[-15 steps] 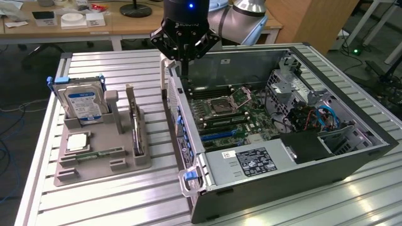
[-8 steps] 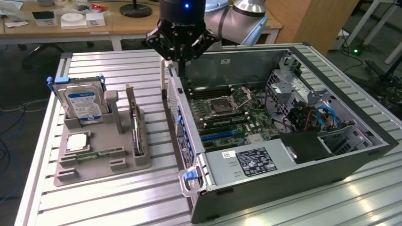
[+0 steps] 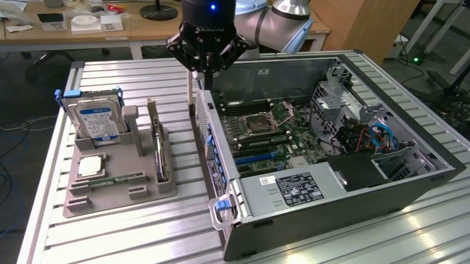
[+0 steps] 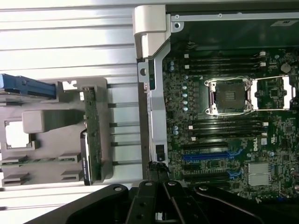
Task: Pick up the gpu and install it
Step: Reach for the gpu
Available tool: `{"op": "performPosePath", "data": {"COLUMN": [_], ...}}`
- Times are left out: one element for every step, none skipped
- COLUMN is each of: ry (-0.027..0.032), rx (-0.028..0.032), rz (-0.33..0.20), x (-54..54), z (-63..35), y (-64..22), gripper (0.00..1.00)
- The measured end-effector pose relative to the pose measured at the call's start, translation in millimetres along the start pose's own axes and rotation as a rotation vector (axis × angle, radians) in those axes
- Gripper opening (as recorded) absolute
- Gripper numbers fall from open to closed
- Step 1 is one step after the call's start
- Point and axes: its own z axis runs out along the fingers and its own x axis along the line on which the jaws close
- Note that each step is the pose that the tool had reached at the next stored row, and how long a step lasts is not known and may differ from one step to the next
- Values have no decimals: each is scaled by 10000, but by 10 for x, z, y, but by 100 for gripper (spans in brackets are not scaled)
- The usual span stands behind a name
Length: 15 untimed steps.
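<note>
The gpu (image 3: 157, 144) stands on its long edge in a slot of the grey holder (image 3: 110, 190), a thin card with a metal bracket end; in the wrist view the gpu (image 4: 95, 135) appears edge-on. My gripper (image 3: 208, 77) hangs over the far end of the open computer case's left wall, off to the exterior view's right of the gpu and higher than it. Its fingers (image 4: 148, 196) come together to a point, shut with nothing between them. The motherboard (image 4: 224, 116) lies exposed inside the case, with a blue card slot (image 4: 205, 156).
A silver hard drive (image 3: 96, 118) with a blue-white label stands at the holder's back. A processor chip (image 3: 91, 165) and a green memory stick (image 3: 118, 179) lie in the holder. Blue cables (image 3: 382, 135) and a drive cage fill the case's right side. A desk (image 3: 88, 27) stands behind.
</note>
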Motion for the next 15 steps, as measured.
{"op": "performPosePath", "data": {"ry": [0,1,0,0,0,0,0,0,0,1,0,0,0,0,0], "rx": [0,0,-1,0,0,0,0,0,0,0,0,0,0,0,0], "rz": [0,0,1,0,0,1,0,1,0,0,0,1,0,1,0], "x": [9,17,26,34,43,51,60,69,78,87,96,105,113,122,131], "z": [0,-1,-1,-1,-1,-2,-2,-2,-3,-3,-3,-3,-3,-4,-4], "y": [-2,-4,-6,-8,-10,-11,-13,-15,-18,-20,-22,-24,-26,-28,-31], "gripper": [10,10,10,10,10,10,10,10,10,10,10,10,10,10,10]}}
